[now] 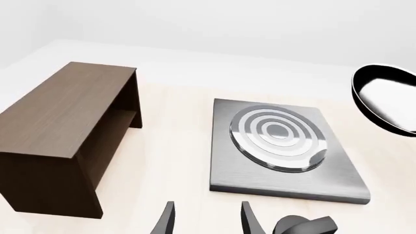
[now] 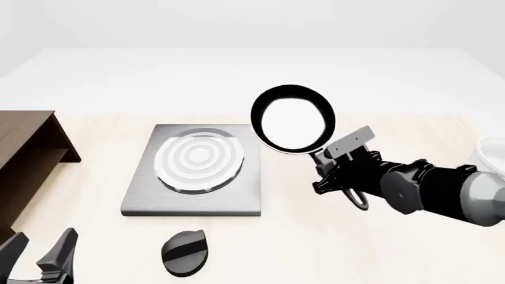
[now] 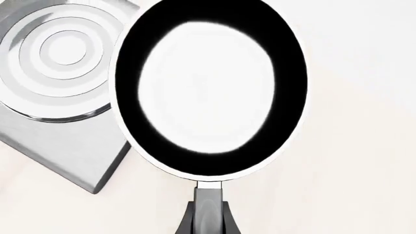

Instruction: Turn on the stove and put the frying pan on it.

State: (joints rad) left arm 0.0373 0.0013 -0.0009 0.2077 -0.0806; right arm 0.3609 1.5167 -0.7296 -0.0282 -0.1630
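Tabletop (image 2: 332,236), pan (image 2: 292,118) beside stove's (image 2: 150,198) edge

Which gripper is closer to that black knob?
Left. The left gripper sits open just beside the knob; the right gripper holds the frying pan farther away.

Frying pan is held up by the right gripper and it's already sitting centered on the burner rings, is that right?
Not quite. The right gripper does hold the frying pan by its handle, but the pan is raised beside the stove, off its right edge, not on the burner. The front view shows the rings fully uncovered.
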